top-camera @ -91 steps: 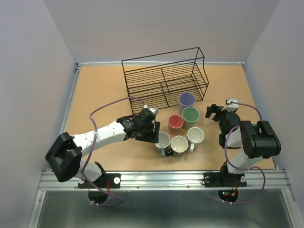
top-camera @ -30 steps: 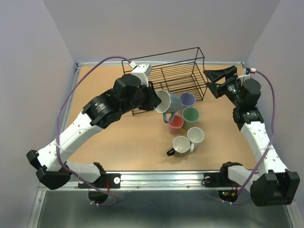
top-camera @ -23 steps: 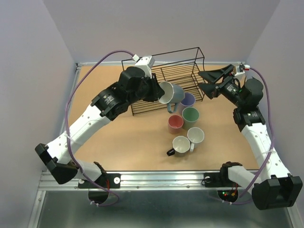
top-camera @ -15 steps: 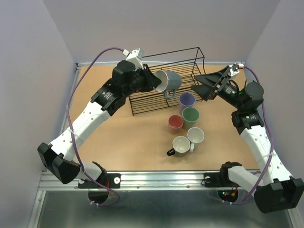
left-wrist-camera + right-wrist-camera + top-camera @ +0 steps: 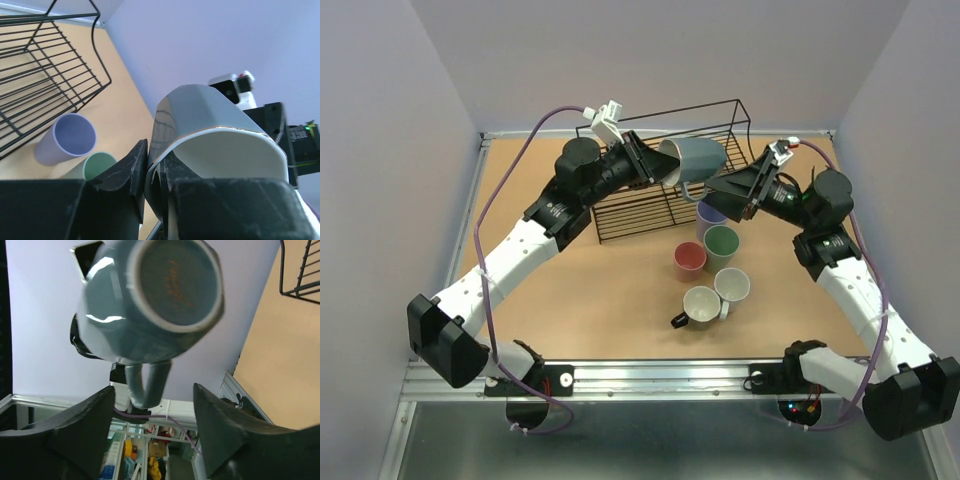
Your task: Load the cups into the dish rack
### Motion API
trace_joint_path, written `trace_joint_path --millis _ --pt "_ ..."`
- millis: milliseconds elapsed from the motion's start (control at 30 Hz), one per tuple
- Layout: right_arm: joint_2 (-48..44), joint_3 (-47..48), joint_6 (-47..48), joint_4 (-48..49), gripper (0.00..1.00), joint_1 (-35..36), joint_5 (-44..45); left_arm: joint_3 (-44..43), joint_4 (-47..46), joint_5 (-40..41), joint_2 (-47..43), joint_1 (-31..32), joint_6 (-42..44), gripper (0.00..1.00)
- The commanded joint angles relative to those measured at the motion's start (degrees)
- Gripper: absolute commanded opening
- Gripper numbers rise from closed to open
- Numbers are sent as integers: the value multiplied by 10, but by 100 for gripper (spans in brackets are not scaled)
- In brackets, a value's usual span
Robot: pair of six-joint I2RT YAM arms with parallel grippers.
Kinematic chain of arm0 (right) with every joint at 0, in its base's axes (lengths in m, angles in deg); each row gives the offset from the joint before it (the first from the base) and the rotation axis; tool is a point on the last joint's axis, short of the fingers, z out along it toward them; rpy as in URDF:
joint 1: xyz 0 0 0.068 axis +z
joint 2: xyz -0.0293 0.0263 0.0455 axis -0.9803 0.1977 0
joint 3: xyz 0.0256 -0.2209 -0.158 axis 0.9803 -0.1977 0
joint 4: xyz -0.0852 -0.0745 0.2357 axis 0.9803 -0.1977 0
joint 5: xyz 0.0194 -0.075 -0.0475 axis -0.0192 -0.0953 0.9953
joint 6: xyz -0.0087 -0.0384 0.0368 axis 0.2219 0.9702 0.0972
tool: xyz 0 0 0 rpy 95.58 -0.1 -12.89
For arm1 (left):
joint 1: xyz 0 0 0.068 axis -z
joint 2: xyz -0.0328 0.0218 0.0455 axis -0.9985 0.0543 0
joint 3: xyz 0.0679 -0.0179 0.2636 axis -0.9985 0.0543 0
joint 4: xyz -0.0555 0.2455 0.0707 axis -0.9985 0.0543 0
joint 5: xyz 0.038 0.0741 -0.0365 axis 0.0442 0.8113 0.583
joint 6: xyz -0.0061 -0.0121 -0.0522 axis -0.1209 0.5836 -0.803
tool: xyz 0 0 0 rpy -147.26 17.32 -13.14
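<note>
My left gripper is shut on the rim of a grey-blue mug, one finger inside and one outside, and holds it on its side in the air above the black wire dish rack. In the left wrist view the gripper pinches the mug's wall. My right gripper is open beside the mug; in its wrist view the gripper straddles the mug's handle without touching it, below the mug's base. Lavender, green and pink-red tumblers stand on the table.
A white mug and another with a black handle stand nearer the front. The lavender tumbler and the green one lie below the held mug. The rack's corner shows at top right. Purple walls enclose the table.
The left arm has lifted the grey-blue mug up and back over the rack. The right gripper has moved left to the mug, and its jaws have narrowed around the handle.
</note>
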Motion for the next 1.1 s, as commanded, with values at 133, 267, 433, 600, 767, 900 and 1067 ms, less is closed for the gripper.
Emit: trace_joint_path --millis 133,267,433,600,767,900,1067 --pt "30 33 23 17 58 45 5 9 -187 -33 -30 -1 -66 0" --pt "30 30 17 36 55 47 24 19 -190 -36 -32 -1 -71 0" --pt "22 -2 -30 118 54 48 43 47 -194 -37 -39 -2 -78 0" --pt "32 5 -30 131 50 50 40 65 -211 -50 -37 -1 -91 0" --pt "47 12 -27 132 41 54 36 64 -220 -64 -26 -1 -98 0" --pt "48 15 -21 132 37 57 41 56 -226 -78 -10 0 -102 0" --pt "39 10 -11 137 11 60 55 62 -228 -82 -9 2 -101 0"
